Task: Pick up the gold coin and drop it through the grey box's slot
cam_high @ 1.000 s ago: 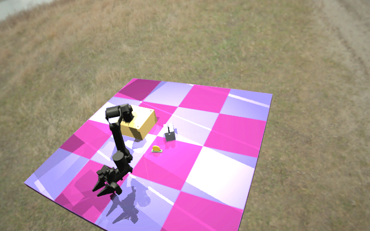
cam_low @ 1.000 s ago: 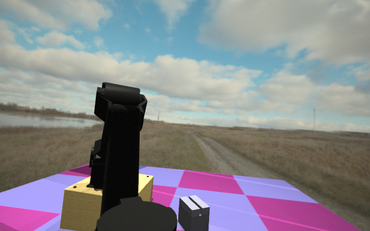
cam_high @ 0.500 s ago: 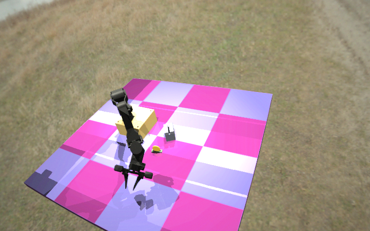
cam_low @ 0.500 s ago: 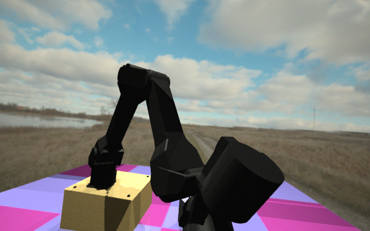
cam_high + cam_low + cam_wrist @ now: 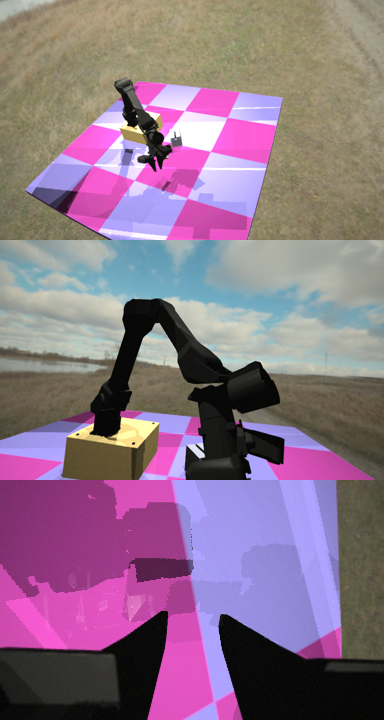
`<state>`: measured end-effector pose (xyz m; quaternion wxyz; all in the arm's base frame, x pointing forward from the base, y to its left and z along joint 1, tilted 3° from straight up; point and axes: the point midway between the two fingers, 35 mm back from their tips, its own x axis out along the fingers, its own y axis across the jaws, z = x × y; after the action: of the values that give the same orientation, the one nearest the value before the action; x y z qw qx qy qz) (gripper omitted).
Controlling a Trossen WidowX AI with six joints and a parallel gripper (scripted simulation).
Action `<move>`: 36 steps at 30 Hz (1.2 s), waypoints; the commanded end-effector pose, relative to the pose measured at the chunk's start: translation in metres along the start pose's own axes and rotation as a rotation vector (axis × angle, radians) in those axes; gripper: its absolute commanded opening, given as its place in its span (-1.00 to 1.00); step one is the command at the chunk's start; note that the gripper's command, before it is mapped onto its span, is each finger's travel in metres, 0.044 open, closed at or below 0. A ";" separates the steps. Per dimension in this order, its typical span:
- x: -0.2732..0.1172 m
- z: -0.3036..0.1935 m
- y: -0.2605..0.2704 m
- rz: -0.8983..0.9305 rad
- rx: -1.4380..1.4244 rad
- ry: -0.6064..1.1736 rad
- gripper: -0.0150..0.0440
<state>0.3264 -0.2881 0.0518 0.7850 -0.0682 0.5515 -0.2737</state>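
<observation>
We see bright, even daylight under a cloudy sky. The arm (image 5: pixel 138 113) throws hard-edged, overlapping shadows across the glossy checkered platform (image 5: pixel 240 135), which carries white glare streaks. Edges look jagged and pixelated. In the wrist view, the fingers are pure black silhouettes without surface detail.

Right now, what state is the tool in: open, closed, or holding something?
Tool: partly open, fingers apart, nothing between them; the coin is not in view.
</observation>
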 end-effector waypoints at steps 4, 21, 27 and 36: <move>-0.070 -0.057 0.074 0.353 -0.351 0.171 0.05; -0.069 -0.093 0.107 0.480 -0.460 0.227 0.05; -0.061 -0.097 0.111 0.481 -0.460 0.227 0.05; -0.050 -0.101 0.116 0.481 -0.460 0.227 0.05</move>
<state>0.2643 -0.1463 0.0128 0.7246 -0.0806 0.6833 0.0408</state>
